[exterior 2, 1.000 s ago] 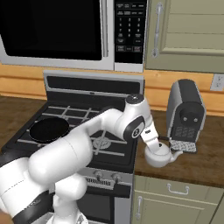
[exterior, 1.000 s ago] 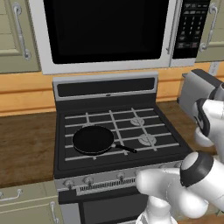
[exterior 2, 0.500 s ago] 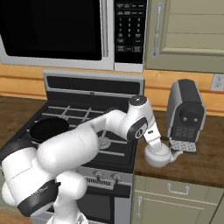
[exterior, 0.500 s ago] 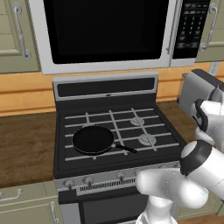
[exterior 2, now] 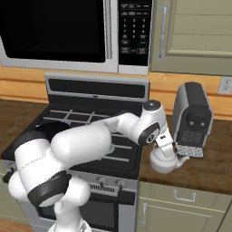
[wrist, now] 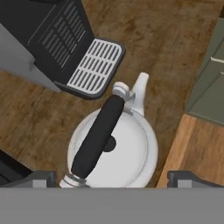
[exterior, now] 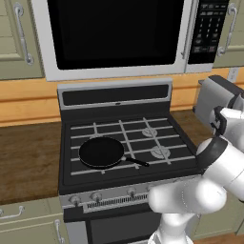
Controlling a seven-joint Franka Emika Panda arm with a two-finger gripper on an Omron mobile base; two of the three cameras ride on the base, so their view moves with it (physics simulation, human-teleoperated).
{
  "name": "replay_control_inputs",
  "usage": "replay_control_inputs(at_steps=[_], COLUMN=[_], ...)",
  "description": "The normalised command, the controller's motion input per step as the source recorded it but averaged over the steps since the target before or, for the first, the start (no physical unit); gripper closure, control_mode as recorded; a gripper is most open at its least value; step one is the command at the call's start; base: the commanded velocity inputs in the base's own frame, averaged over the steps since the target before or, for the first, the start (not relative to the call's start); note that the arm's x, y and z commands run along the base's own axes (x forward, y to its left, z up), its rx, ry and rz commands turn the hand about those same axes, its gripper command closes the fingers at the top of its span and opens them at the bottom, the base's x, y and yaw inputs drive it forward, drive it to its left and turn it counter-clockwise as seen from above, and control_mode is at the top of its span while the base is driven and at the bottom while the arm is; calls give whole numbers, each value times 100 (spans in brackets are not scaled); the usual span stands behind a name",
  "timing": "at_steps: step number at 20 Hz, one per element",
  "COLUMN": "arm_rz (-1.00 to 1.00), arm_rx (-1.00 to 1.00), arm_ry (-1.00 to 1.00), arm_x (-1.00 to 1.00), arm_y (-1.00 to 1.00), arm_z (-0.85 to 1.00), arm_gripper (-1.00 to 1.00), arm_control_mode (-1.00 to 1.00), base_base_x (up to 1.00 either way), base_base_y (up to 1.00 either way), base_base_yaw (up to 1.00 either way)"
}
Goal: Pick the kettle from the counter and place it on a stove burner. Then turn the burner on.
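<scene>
Your tool hangs directly above the kettle with its jaws spread wide on either side of the black handle and gripping nothing, a stance that suits a straight descent onto that handle. The kettle sits on the tabletop just right of the stove, its spout beside the coffee machine drip tray. Farther off, the frying pan covers one near burner; the microwave keypad text is too small to read.
</scene>
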Motion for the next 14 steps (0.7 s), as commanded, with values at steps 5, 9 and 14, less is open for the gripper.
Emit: replay_control_inputs(at_steps=[5, 9, 14], arm_rz=[0, 0, 0], arm_rx=[0, 0, 0], arm_ry=[0, 0, 0], arm_x=[21, 21, 22], arm_y=[-5, -4, -6], arm_z=[-13, -17, -17], arm_gripper=[-100, -100, -100], arm_control_mode=[-100, -100, -100], base_base_x=[0, 0, 0], base_base_y=[0, 0, 0], base_base_yaw=[0, 0, 0])
